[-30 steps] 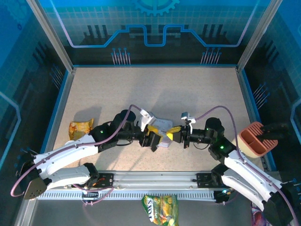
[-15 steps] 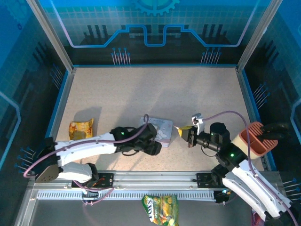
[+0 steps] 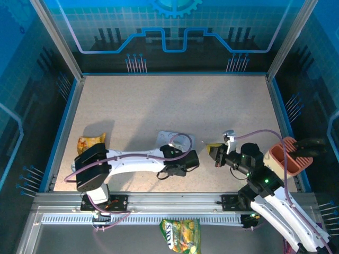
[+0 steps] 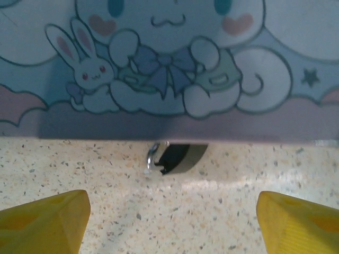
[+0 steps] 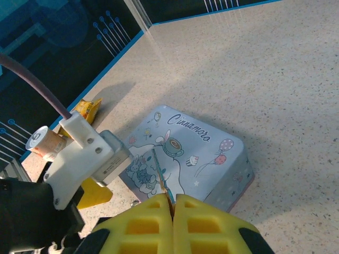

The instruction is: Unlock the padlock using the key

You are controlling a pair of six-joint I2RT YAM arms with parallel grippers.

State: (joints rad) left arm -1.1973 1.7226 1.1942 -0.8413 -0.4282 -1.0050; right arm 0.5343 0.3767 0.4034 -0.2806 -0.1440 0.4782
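The left tool [image 4: 172, 219] stands released, its yellow foam fingertips [image 4: 45, 217] wide apart with nothing between them, facing the side wall of a lilac cartoon-printed tin box [image 4: 169, 63]. A tiny dark metal padlock [image 4: 174, 157] with a silvery shackle lies on the speckled beige desk [image 4: 228, 211] at the foot of that wall, touching it, ahead of the gap between the fingertips. The right tool [image 5: 173, 200] is clenched, its yellow pads pressed together on a thin dark-grey metal key [image 5: 160, 172] that juts out edge-on toward the tin box's lid. From above, the tin box sits partly under the left tool and left of the right one, near the desk's front edge. A crumpled orange snack bag [image 3: 91, 144] lies well to the left.
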